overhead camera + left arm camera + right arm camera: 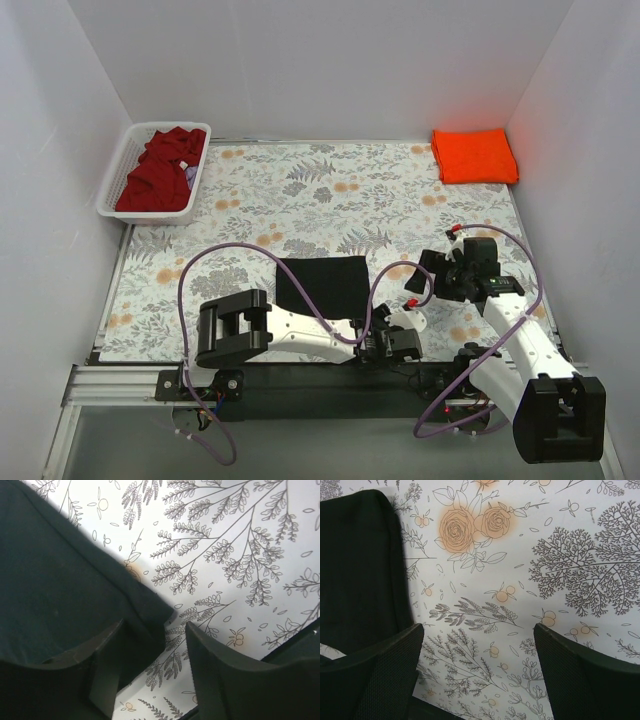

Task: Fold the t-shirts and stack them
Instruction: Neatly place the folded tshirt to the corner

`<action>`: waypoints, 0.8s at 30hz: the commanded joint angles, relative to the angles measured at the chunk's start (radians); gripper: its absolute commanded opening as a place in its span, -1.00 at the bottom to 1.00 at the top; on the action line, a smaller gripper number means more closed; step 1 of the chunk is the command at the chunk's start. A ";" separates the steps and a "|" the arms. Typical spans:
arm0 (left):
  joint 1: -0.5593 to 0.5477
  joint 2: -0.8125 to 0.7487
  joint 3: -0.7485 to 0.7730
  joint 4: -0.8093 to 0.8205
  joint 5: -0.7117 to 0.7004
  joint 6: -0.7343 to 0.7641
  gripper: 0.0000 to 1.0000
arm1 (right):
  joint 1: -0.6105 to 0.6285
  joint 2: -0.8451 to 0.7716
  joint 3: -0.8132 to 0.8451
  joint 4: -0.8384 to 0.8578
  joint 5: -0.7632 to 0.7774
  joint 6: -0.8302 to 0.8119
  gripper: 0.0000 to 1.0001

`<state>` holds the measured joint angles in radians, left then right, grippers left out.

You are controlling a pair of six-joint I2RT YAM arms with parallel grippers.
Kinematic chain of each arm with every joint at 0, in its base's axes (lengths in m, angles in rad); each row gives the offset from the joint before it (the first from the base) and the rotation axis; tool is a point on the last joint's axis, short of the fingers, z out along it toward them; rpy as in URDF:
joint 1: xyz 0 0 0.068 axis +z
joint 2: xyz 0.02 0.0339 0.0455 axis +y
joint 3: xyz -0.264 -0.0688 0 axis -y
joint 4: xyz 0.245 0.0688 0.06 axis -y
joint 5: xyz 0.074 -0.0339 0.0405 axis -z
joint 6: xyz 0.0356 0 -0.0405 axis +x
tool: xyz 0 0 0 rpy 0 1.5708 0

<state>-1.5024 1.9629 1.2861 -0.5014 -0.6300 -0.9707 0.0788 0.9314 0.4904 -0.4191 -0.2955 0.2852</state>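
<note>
The black t-shirt (pixel 320 285) lies folded in a flat rectangle on the floral table near the front middle. In the left wrist view its corner (pixel 150 610) reaches between my fingers. My left gripper (pixel 400 318) (pixel 155 667) is open and empty, low over that right near corner. My right gripper (pixel 432 272) (pixel 477 665) is open and empty over bare cloth to the shirt's right. A black shape (pixel 360 565) fills the left of the right wrist view; I cannot tell whether it is the shirt. The orange t-shirt (pixel 474 155) lies folded at the far right. The dark red t-shirt (pixel 160 170) is crumpled in the basket.
The white slatted basket (pixel 118 172) stands at the far left corner. White walls close in the left, back and right sides. Purple cables loop from both arms over the near edge of the floral table cover (pixel 300 190).
</note>
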 commanded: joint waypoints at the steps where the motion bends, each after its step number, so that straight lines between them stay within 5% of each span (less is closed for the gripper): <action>1: -0.004 0.030 0.015 -0.049 -0.045 0.006 -0.07 | -0.005 -0.011 -0.007 0.034 -0.048 0.002 0.92; 9: -0.002 -0.004 -0.013 -0.046 -0.060 -0.028 -1.00 | -0.004 -0.002 -0.073 0.158 -0.215 0.074 0.89; 17: 0.001 -0.143 -0.093 0.047 -0.050 -0.075 -1.00 | 0.001 0.036 -0.294 0.555 -0.413 0.372 0.87; 24: 0.004 -0.206 -0.139 0.093 -0.048 -0.097 -1.00 | 0.053 0.078 -0.372 0.767 -0.400 0.517 0.87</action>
<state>-1.5017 1.8259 1.1542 -0.4549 -0.6605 -1.0401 0.1066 0.9874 0.1501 0.2123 -0.6876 0.7036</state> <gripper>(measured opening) 0.052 0.936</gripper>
